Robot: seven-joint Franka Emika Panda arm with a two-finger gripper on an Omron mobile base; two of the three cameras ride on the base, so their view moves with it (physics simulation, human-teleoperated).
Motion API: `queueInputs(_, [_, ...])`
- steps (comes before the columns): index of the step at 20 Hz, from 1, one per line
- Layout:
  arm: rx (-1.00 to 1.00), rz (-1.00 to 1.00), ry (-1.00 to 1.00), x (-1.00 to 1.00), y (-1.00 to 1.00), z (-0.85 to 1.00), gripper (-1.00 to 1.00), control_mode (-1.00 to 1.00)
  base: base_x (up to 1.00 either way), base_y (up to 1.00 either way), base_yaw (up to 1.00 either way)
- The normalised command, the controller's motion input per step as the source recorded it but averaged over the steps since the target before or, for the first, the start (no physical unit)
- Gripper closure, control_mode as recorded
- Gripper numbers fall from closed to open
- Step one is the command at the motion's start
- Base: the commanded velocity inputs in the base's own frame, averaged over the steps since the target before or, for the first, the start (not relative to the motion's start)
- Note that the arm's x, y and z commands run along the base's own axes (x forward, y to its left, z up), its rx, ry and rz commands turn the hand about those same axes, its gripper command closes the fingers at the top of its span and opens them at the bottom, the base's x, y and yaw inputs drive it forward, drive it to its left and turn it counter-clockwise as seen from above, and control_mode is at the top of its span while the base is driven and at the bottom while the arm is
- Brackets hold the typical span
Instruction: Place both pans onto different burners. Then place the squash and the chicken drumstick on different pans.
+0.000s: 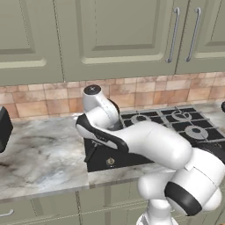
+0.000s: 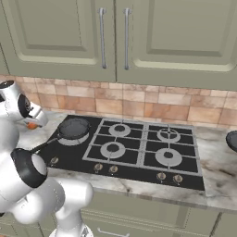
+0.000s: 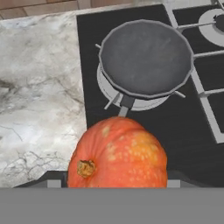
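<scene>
My gripper (image 3: 112,180) is shut on the squash (image 3: 118,153), an orange-red lump with a brown stem, and its dark fingertips (image 3: 47,178) flank it. It hangs over the left edge of the black cooktop (image 3: 144,127). In the right base view the squash (image 2: 31,125) peeks out under the hand at far left. One black pan (image 3: 146,57) sits on the large round burner (image 2: 74,138) just beyond the squash, its handle pointing back under it. A second dark pan (image 2: 233,139) lies on the counter, cut off by the right edge. The chicken drumstick is out of view.
Several bare burners under grey grates (image 2: 113,149) fill the rest of the cooktop, with knobs (image 2: 98,167) along its front. Marble counter (image 3: 39,100) lies left of the cooktop, and a dark appliance (image 1: 3,128) stands at its far left. Cabinets hang above.
</scene>
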Motion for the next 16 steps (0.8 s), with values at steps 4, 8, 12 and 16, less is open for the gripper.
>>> queueInputs(4, [0.0,0.0,0.0,-0.33,-0.3,0.16,1.0,-1.0,0.0,0.0,0.0])
queueInputs(8, [0.0,0.0,0.0,-0.28,-0.31,0.27,1.0,-1.0,0.0,0.0,0.0])
queueInputs(12, [0.0,0.0,0.0,-0.18,-0.33,0.08,1.0,-1.0,0.0,0.0,0.0])
queueInputs(16, [0.0,0.0,0.0,0.02,-0.43,0.0,1.0,-1.0,0.0,0.0,0.0])
